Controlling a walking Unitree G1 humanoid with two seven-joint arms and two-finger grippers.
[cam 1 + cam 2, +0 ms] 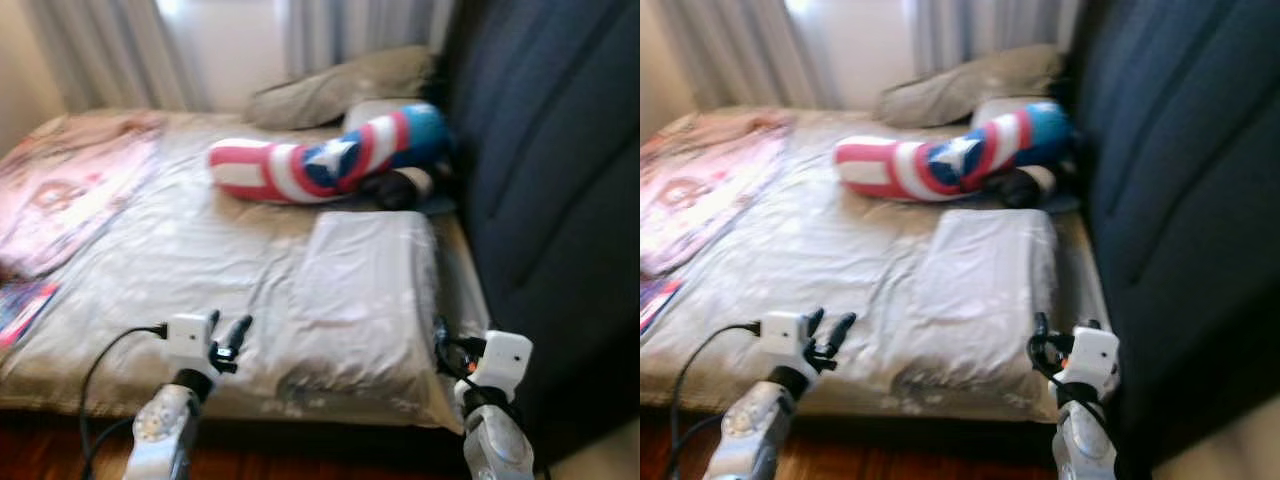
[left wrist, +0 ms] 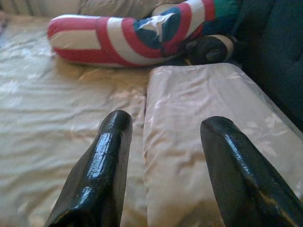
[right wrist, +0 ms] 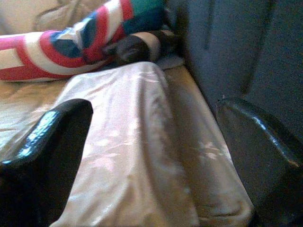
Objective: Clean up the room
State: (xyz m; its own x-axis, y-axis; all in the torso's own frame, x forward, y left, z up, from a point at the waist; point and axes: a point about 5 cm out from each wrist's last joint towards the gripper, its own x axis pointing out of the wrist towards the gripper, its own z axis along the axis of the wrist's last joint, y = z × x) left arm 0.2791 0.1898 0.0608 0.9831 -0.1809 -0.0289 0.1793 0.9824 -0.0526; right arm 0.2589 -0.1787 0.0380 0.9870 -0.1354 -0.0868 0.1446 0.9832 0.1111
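Here, the pink patterned blanket [image 1: 70,185] is seen at the far left of the bed [image 1: 190,260], well apart from both arms. The left gripper [image 1: 228,335] is held low at the near edge of the mattress, its two black fingers [image 2: 102,165] spread apart with nothing between them, aimed forward across the sheet. Just ahead of it and slightly to its right lies the folded pale bedding [image 1: 365,290], its long axis running away from the robot toward the curtains. Beyond that, the red, white and blue bolster cushion [image 1: 320,160] is laid crosswise, with a grey pillow [image 1: 340,85] behind it. The right gripper [image 1: 1040,350] is raised at the bedding's near right corner, beside the dark upholstered wall [image 1: 550,170]; its fingers [image 3: 45,151] are also parted and empty. The folded bedding is judged the nearest thing for either arm, flanked by both.
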